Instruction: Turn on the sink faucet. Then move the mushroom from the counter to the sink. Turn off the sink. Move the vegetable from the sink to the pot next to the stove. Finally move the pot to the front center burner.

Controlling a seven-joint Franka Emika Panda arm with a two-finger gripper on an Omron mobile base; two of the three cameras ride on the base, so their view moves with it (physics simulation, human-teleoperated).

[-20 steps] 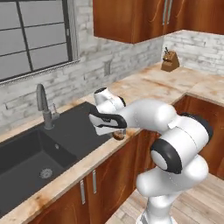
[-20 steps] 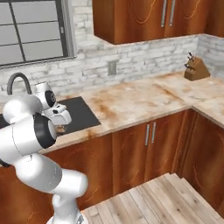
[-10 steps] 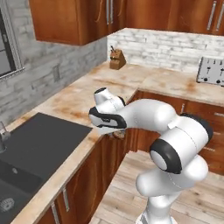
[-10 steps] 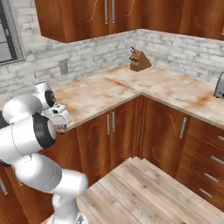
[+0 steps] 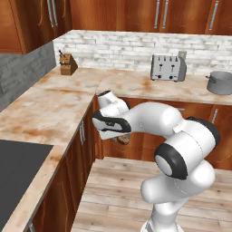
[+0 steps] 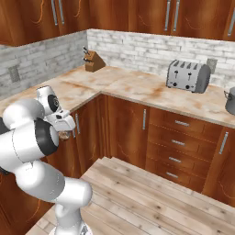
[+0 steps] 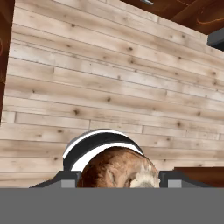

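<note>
- We see the two-finger gripper (image 7: 118, 181) partly closed on the small round tan-brown mushroom (image 7: 118, 169); the hand view shows its mottled cap sitting between the two dark fingertips (image 7: 66, 179), over pale wood plank floor.
- In the left base view the mushroom (image 5: 121, 139) hangs under the white arm's hand, off the edge of the beige-tan marbled stone counter (image 5: 50, 108), above the floor and in front of the brown cabinets.
- Matte black sink (image 5: 18, 172) sits at lower left of that view, well apart from the hand; faucet not in frame, so we can't tell on/off.
- Grey metal pot (image 5: 220, 82) is on the far counter at right, just past the silver toaster (image 5: 167, 67); no stove in frame.
- Our read: mushroom is lifted and in transit twd the pot, so approx the 4th step. Left: drop veg in pot, then shift pot to front centre burner.
</note>
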